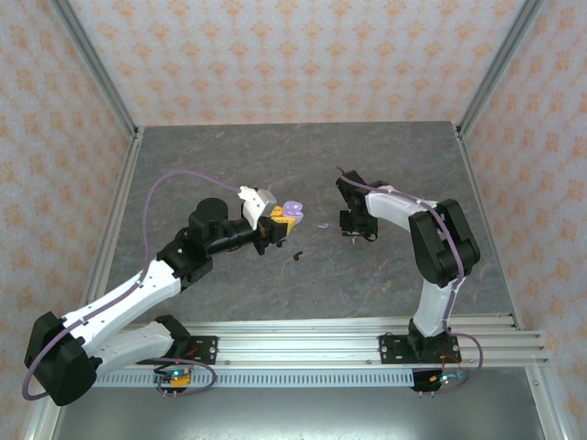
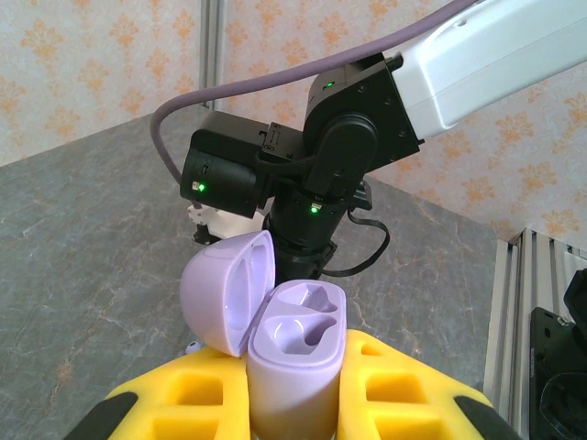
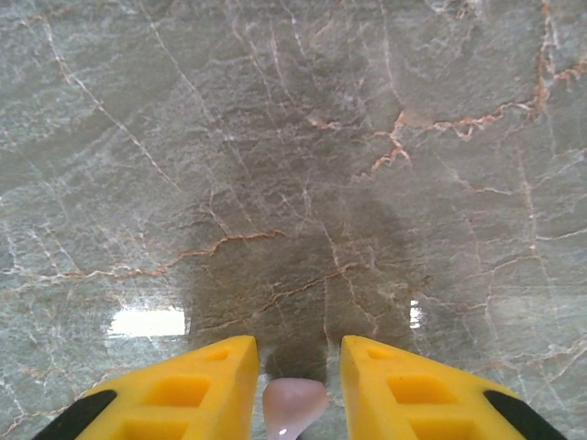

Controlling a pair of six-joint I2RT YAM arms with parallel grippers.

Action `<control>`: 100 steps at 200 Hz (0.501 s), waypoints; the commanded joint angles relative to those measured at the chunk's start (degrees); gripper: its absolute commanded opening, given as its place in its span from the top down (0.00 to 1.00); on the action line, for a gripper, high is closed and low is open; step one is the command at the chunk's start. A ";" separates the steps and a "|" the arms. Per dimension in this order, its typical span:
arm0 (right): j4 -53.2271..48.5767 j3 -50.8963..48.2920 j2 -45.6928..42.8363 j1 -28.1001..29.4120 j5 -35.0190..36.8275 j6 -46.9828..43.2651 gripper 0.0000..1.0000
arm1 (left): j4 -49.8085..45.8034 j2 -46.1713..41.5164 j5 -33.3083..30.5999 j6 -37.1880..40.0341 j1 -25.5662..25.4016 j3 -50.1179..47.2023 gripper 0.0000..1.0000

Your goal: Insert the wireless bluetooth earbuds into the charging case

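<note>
left gripper (image 2: 293, 399) clamped on the lavender charging case (image 2: 298, 362), yellow fingers (image 2: 183, 403) on both sides, case upright at near centre. lid (image 2: 229, 289) open, hinged over to the left, both moulded wells bare. just beyond it the right arm (image 2: 348, 147): black wrist, green leds lit, purple cable (image 2: 238, 92) looping left. grey marble table (image 2: 83, 247) below, aluminium rail (image 2: 514, 302) at right.

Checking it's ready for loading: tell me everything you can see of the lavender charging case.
The lavender charging case is smooth, matte-looking plastic with rounded corners. It stands upright, clamped between the yellow fingers of the left claw, apparently lifted off the table. Its hinged lid is swung open to one side, hollow inside. The base's top shows two moulded earbud wells, both empty. Nothing else visibly touches it.
</note>
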 commanded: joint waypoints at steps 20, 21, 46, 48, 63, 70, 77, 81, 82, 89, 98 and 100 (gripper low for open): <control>-4.47 0.06 0.48 0.05 0.09 0.78 0.68 | 0.72 -1.04 -1.20 -0.32 -0.32 0.73 0.90; -4.47 0.02 0.45 0.02 0.11 0.84 0.68 | 0.70 -1.03 -1.20 -0.32 -0.36 0.73 0.90; -4.32 -0.40 -0.10 -0.01 -0.10 1.51 0.68 | 0.68 -1.11 -1.20 -0.34 -0.38 0.73 0.90; -4.37 -0.38 -0.22 0.01 0.00 1.53 0.68 | 0.68 -1.11 -1.20 -0.42 -0.44 0.73 0.90; -4.47 -0.71 -0.81 0.02 0.19 1.86 0.68 | 0.53 -1.19 -1.23 -0.44 -0.41 0.73 0.90; -4.41 -0.81 -0.99 -0.01 0.21 2.01 0.68 | 0.60 -1.20 -1.20 -0.44 -0.35 0.65 0.90; -4.46 -0.91 -1.12 0.07 0.18 2.05 0.69 | 0.67 -1.26 -1.20 -0.44 -0.40 0.64 0.90; -4.47 -0.91 -1.18 0.03 0.18 2.11 0.69 | 0.71 -1.28 -1.20 -0.50 -0.41 0.63 0.90; -4.43 -0.95 -1.17 0.01 0.20 2.12 0.69 | 0.69 -1.28 -1.20 -0.46 -0.40 0.64 0.90; -4.63 -0.92 -1.15 -0.01 0.37 2.18 0.69 | 0.74 -1.28 -1.20 -0.49 -0.39 0.63 0.90; -4.82 -1.01 -1.16 0.00 0.31 2.38 0.69 | 0.62 -1.33 -1.21 -0.55 -0.40 0.64 0.90; -4.80 -1.00 -1.16 -0.01 0.32 2.35 0.69 | 0.62 -1.36 -1.20 -0.58 -0.40 0.60 0.90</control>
